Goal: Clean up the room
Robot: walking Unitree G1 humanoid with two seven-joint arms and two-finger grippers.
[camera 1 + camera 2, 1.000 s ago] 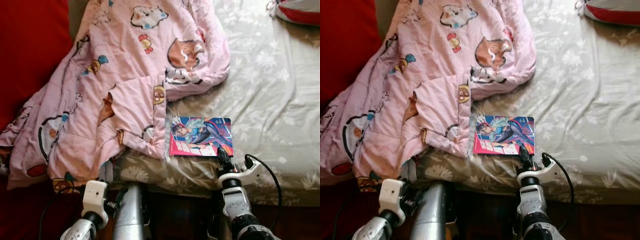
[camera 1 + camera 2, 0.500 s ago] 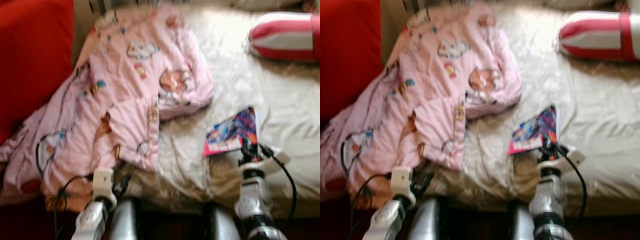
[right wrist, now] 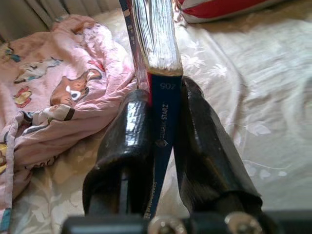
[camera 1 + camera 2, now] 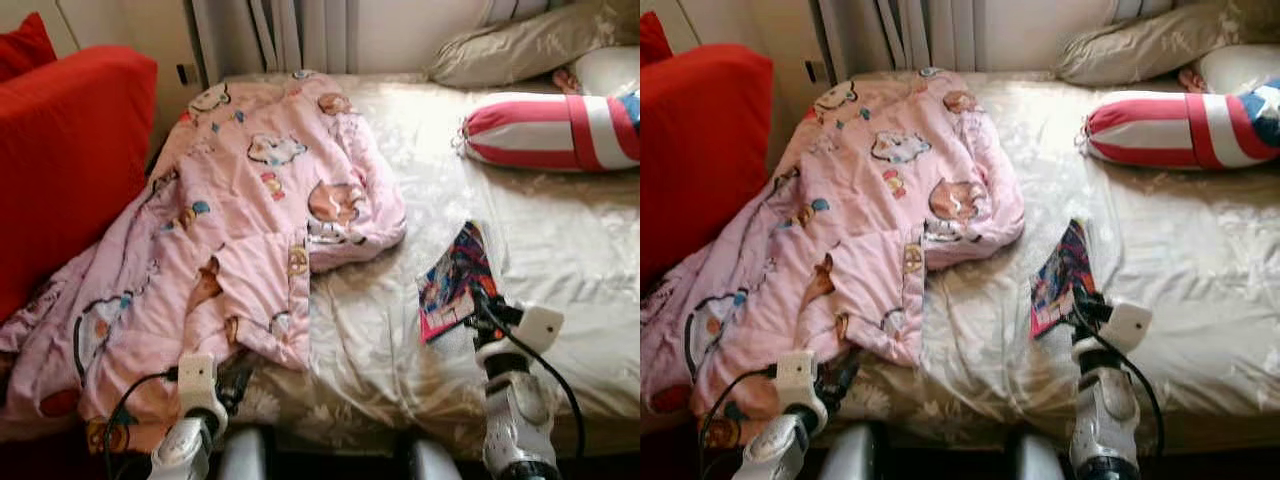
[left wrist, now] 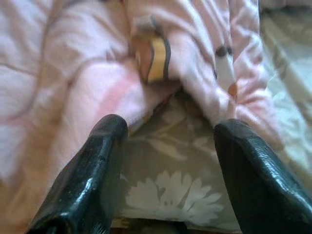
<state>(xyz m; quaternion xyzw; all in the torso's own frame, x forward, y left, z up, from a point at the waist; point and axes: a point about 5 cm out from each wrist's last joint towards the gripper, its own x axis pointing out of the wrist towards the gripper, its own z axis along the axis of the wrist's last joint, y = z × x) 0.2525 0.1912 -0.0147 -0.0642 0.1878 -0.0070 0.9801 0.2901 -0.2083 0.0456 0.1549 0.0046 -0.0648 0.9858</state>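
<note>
A colourful comic book (image 4: 455,278) is lifted off the bed, tilted up on edge over the beige sheet. My right gripper (image 4: 478,302) is shut on its lower corner; in the right wrist view the book's blue spine (image 3: 159,117) sits pinched between the two black fingers (image 3: 123,141). A pink cartoon-print blanket (image 4: 240,210) lies crumpled over the left half of the bed. My left gripper (image 5: 168,161) hangs low at the bed's front edge, open, just below the blanket's hem, holding nothing.
A red and white striped bolster (image 4: 545,128) and beige pillows (image 4: 520,45) lie at the head of the bed. A red sofa (image 4: 65,150) stands on the left, with the blanket's edge against it. A curtain (image 4: 275,35) hangs behind the bed.
My right gripper has lifted the comic book off the sheet and tipped it up on edge. The camera has tilted up and now takes in the bolster, pillows and curtain.
</note>
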